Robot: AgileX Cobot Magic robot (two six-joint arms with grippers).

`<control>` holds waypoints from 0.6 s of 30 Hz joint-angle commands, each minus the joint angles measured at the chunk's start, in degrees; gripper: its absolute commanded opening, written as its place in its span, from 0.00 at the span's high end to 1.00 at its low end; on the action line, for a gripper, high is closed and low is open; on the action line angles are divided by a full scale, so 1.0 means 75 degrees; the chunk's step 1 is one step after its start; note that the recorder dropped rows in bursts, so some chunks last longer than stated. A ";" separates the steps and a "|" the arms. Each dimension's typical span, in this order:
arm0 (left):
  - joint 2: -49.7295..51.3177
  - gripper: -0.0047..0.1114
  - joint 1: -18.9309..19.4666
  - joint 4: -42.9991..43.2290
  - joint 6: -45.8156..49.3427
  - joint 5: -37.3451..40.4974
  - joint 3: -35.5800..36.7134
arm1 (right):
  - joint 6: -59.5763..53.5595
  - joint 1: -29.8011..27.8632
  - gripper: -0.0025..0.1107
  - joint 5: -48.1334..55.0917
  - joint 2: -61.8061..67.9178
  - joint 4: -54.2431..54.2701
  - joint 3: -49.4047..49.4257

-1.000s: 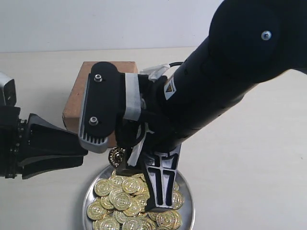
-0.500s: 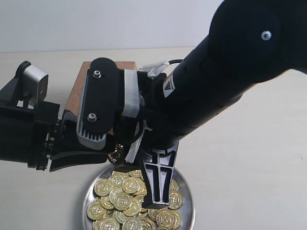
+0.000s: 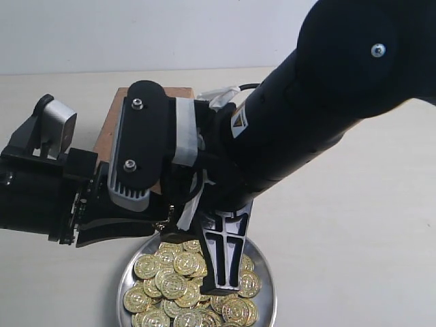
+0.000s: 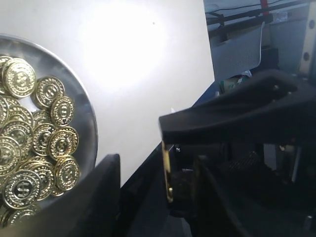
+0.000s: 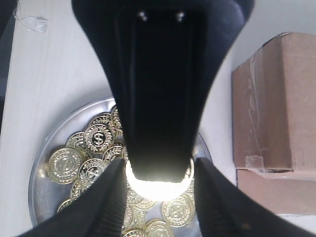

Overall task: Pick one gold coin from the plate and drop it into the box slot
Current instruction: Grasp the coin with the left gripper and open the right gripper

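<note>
My right gripper [image 5: 158, 170] is shut on one gold coin [image 5: 158, 185], which spans the gap between its fingers well above the plate [image 5: 42, 168]. The silver plate [image 3: 267, 289] holds several more gold coins. My left gripper [image 4: 155, 160] is open, with that coin [image 4: 167, 173] edge-on between its fingers; whether a finger touches it I cannot tell. One left finger covers the coin's upper part in the right wrist view. In the exterior view the left gripper [image 3: 160, 223] reaches in under the right gripper [image 3: 194, 245]. The brown box [image 5: 276, 98] stands beside the plate. Its slot is hidden.
The right arm [image 3: 320, 102] crosses the scene and hides most of the box [image 3: 107, 133]. The table [image 3: 354, 225] is pale and bare to the right of the plate. The table's edge [image 4: 210, 59] shows in the left wrist view, with clutter beyond it.
My left gripper has moved in from the left until its open fingers stand on either side of the held coin. The right gripper has stayed almost still with the coin.
</note>
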 commanded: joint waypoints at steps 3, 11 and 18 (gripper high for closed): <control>0.0033 0.57 -0.0043 -0.0274 0.0174 -0.0035 -0.0041 | -0.0003 0.0012 0.79 -0.0122 -0.0077 -0.0055 -0.0053; 0.0033 0.58 -0.0043 -0.0291 0.0192 -0.0019 -0.0041 | -0.0003 0.0012 0.79 -0.0185 -0.0077 -0.0055 -0.0053; 0.0033 0.73 -0.0043 -0.0311 0.0204 0.0014 -0.0041 | -0.0003 0.0012 0.79 -0.0247 -0.0077 -0.0055 -0.0053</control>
